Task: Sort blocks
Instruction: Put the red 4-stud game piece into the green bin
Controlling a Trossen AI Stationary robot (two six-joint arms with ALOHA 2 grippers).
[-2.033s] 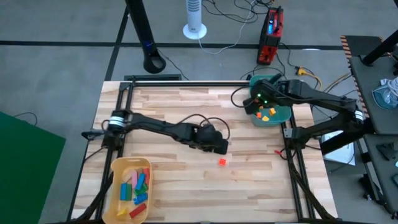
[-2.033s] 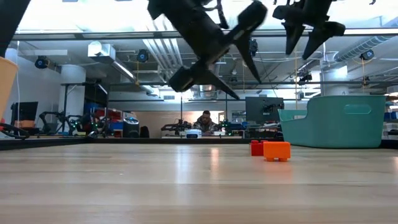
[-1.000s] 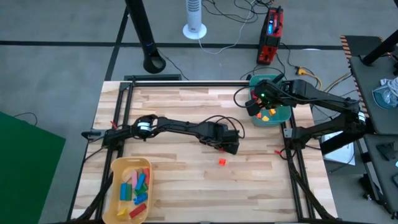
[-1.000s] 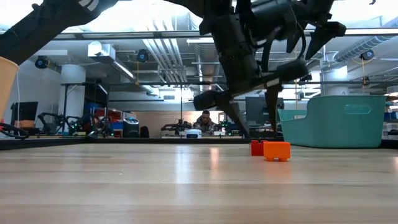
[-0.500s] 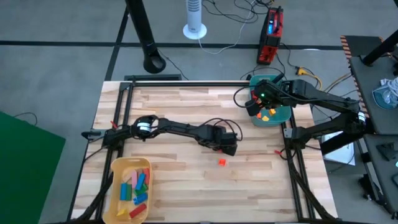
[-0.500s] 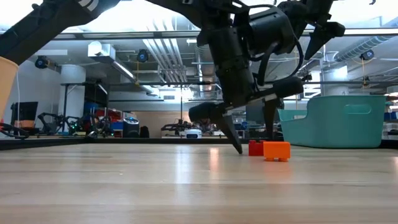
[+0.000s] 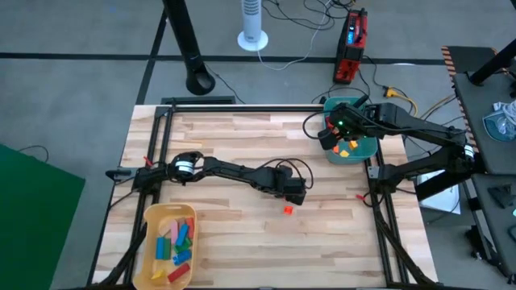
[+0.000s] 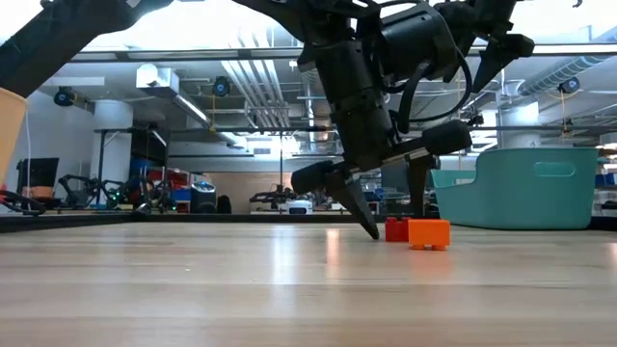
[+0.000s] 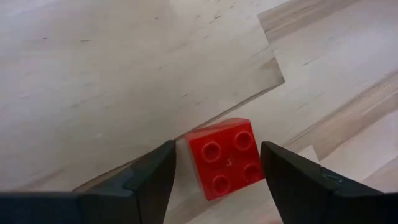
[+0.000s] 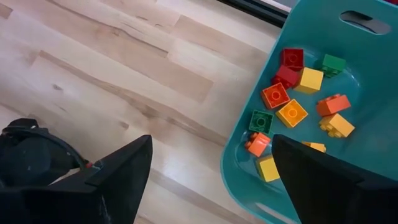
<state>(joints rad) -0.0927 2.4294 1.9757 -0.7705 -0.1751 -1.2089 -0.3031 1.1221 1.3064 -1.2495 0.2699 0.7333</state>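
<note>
I've dropped the left gripper [image 7: 295,198] from mid-frame down over the red block [image 9: 227,157] at lower centre; its fingers stand apart, straddling the block, ready to close. The right gripper [image 7: 329,137] hangs open over the teal bin [image 7: 364,151], upper right.

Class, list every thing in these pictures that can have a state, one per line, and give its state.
Left gripper: open, lowered over the red block.
Red block: on the table between the fingers, studs up, not gripped.
Orange block: resting on the table.
Right gripper: open, above the teal bin.
Teal bin: holding blocks.
Yellow tray: holding blocks.
</note>
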